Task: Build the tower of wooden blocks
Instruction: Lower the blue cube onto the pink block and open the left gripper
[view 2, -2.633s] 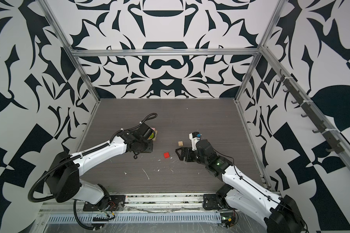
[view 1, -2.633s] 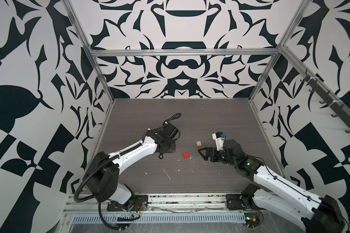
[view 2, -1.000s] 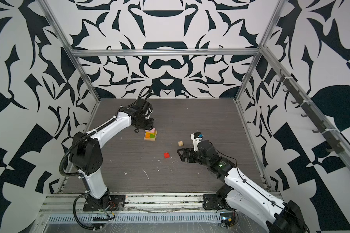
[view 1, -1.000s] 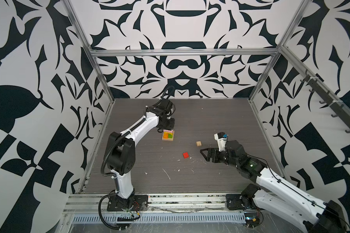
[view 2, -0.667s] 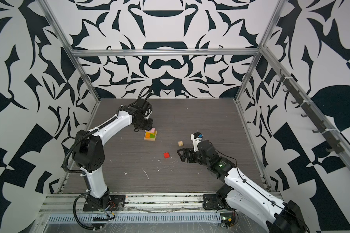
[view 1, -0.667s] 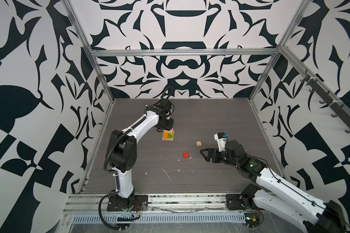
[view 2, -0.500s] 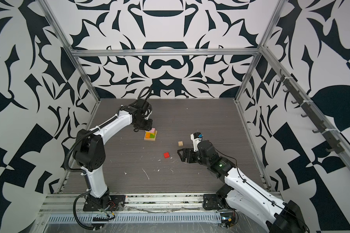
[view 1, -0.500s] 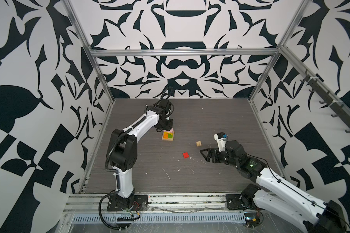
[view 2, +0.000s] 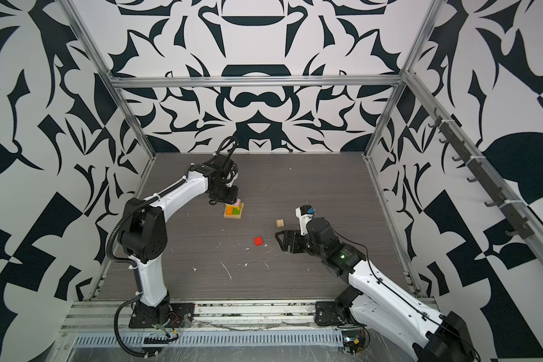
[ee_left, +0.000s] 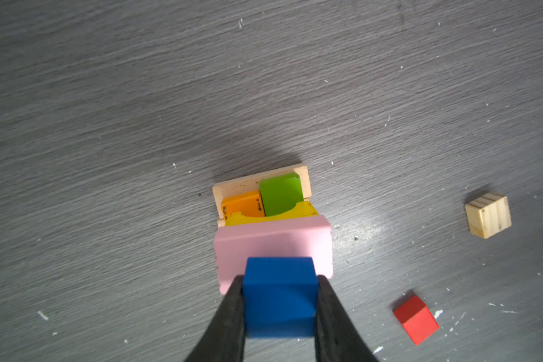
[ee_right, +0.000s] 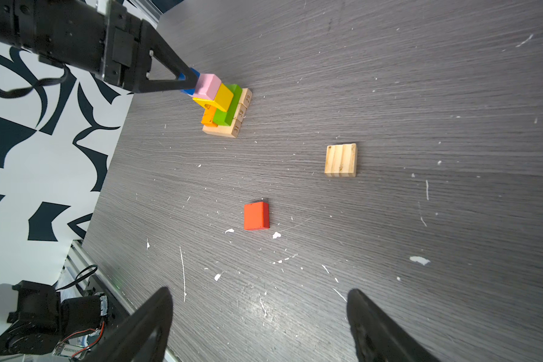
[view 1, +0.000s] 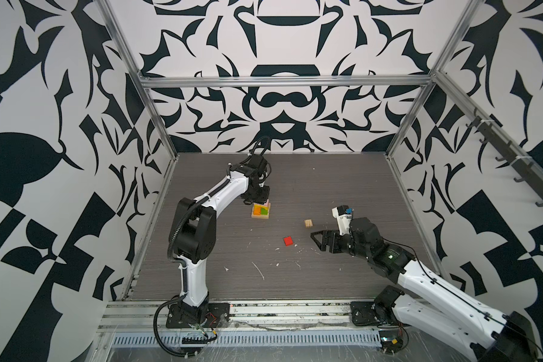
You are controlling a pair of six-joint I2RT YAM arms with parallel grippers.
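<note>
Blocks, both top views: the tower (view 1: 261, 213) (view 2: 233, 212) stands on the tabletop (view 1: 295, 175), left of the middle; the red block (view 1: 288, 240) and the plain cube (view 1: 308, 223) lie loose to its right, apart from each other.
Pincers, both top views: the left pincer (view 1: 259, 196) hangs above the tower's back edge; the right pincer (view 1: 316, 241) stands wide open and empty near the plain cube.
Blocks, left wrist view: plank base (ee_left: 261, 181) at the bottom, then orange block (ee_left: 242, 203) beside green block (ee_left: 281, 194), yellow block (ee_left: 304, 210) over them, pink block (ee_left: 273, 244) highest.
Pincer, left wrist view: the left pincer is closed tight on the blue block (ee_left: 279, 297), one finger on each side; this block is over the pink block's near part.
Blocks, right wrist view: the blue block meets the pink block at the tower's top; whether it rests there fully, I cannot tell.
Pincer, right wrist view: both fingers (ee_right: 157, 316) of the right pincer are far apart with nothing between, above the tabletop; red block and plain cube lie ahead of them.
</note>
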